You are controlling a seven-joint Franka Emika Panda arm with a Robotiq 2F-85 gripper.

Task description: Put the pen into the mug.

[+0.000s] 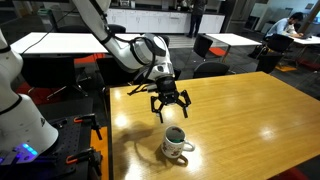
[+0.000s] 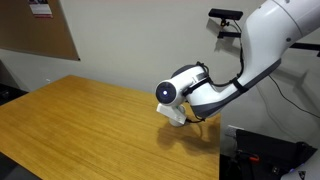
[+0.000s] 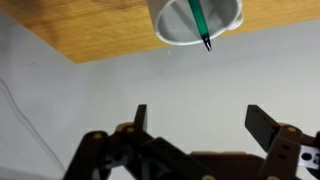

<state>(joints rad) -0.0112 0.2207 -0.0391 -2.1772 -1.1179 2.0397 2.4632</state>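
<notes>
The white mug (image 1: 177,143) stands on the wooden table (image 1: 240,120) near its front-left part. In the wrist view the mug (image 3: 225,14) is at the top edge with the green pen (image 3: 199,22) standing inside it, its dark tip leaning over the rim. My gripper (image 1: 170,105) hangs open and empty above and slightly behind the mug; its two fingers (image 3: 200,125) are spread wide with nothing between them. In an exterior view the mug (image 2: 172,115) is mostly hidden behind the wrist (image 2: 185,92).
The mug sits close to the table's edge (image 1: 112,120). Black chairs (image 1: 210,48) and other tables stand behind. A white robot body (image 1: 18,100) is at the left. A wall and corkboard (image 2: 40,30) lie beyond the table.
</notes>
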